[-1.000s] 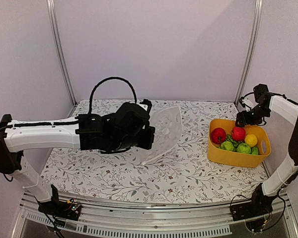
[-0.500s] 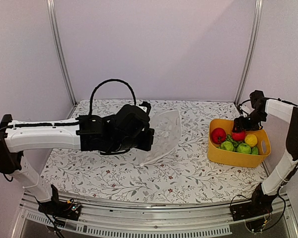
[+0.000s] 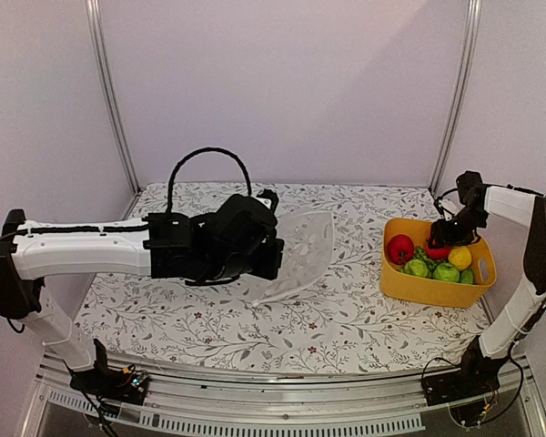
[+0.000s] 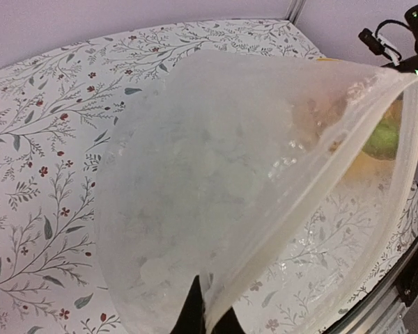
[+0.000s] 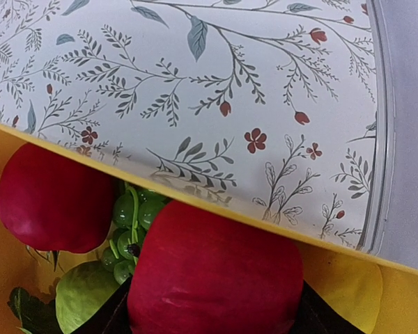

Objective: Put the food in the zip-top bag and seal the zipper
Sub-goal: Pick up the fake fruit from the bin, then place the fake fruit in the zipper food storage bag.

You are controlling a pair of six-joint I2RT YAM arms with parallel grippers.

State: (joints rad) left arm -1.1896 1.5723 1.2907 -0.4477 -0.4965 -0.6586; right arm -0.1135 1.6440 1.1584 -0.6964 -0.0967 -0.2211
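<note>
My left gripper (image 4: 207, 316) is shut on the rim of the clear zip-top bag (image 4: 230, 174), holding it up above the table with its mouth facing right. The zipper (image 4: 267, 260) runs along that open rim as a pale strip. In the top view the bag (image 3: 302, 248) hangs off the left wrist at mid-table. My right gripper (image 5: 212, 306) is down in the yellow tub (image 3: 432, 289), shut on a red ball (image 5: 216, 271) with a finger on each side. More food lies there: a second red ball (image 3: 400, 248), a yellow ball (image 3: 460, 257), green balls (image 3: 447, 271) and green grapes (image 5: 129, 216).
The tub's far wall (image 5: 195, 198) stands just beyond the held red ball. The tub sits near the table's right edge, close to the right frame post (image 3: 455, 100). Flowered cloth (image 3: 346, 319) covers the table between bag and tub.
The right gripper has dropped from above the tub onto the red ball and its jaws have closed in on it. The left arm has barely shifted; the bag tilts slightly lower.
</note>
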